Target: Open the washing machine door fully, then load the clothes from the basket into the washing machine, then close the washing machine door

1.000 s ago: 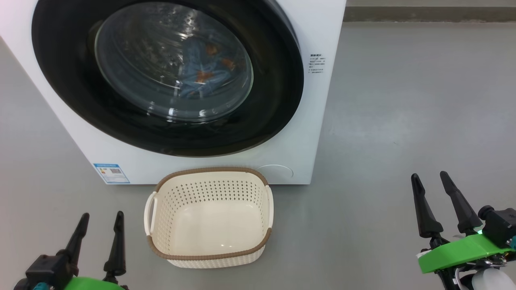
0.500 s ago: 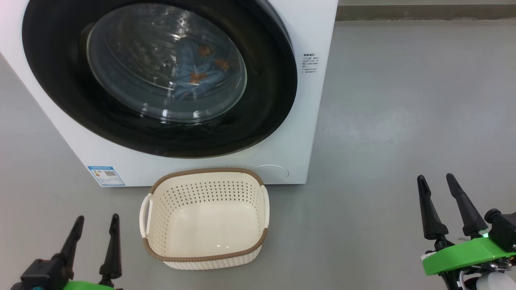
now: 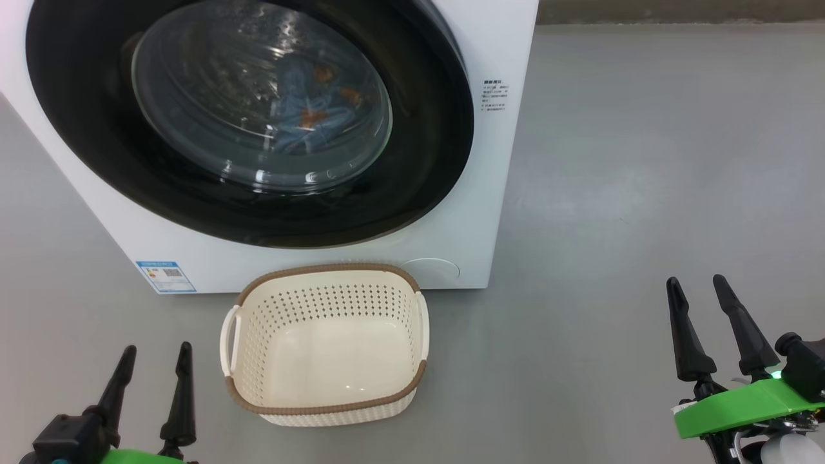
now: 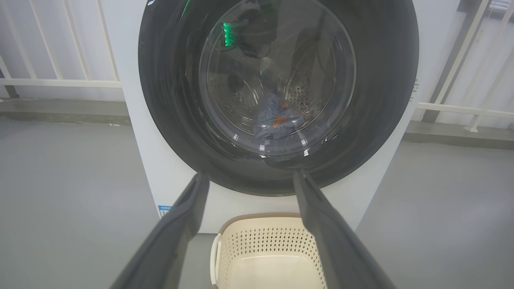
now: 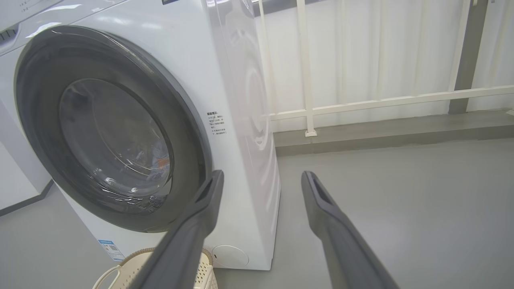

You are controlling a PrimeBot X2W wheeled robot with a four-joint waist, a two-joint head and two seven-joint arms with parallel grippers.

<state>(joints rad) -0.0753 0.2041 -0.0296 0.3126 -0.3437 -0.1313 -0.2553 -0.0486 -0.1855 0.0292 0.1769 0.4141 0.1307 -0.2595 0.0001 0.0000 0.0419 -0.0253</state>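
Left hand (image 3: 158, 348) and right hand (image 3: 695, 279) hang low, fingers spread wide with nothing between them, well apart on either side of the basket (image 3: 325, 267), which sits emptied on the floor just in front of the washing machine (image 3: 496, 51). The blue bear-print clothes (image 3: 309, 113) lie in the drum behind the glass of the washing machine door (image 3: 97, 161), which looks flush against the front. I'd call the closing step done; next is only checking the latch, with a push on the rim if needed.
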